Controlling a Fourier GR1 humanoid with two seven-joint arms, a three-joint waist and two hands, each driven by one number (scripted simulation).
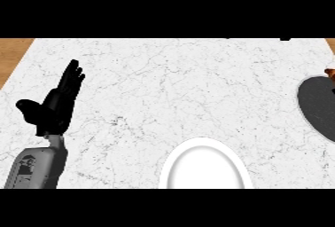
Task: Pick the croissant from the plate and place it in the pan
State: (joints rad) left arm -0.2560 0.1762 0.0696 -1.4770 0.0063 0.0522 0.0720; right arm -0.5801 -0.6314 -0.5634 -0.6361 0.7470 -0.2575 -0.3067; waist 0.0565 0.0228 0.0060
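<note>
Wood strip (14,55): shows at the far left, beside the counter's upper left edge.
Left hand (57,104): rests open at the left of the view, fingers straight and close together pointing up, thumb spread out to the left; it holds nothing.
Left forearm (36,168): grey, comes in from the lower left edge.
Counter (170,84): white marble with fine grey veins, fills most of the view.
Plate (171,170): white, at the lower middle, its near part cut by the lower edge; what shows of it is bare.
Pan (319,106): dark grey, at the right edge, only partly in view, well apart from the plate.
Croissant (331,73): a small brown piece at the right edge, just above the pan's top rim; whether it touches the pan cannot be told.
Right hand: does not show.
</note>
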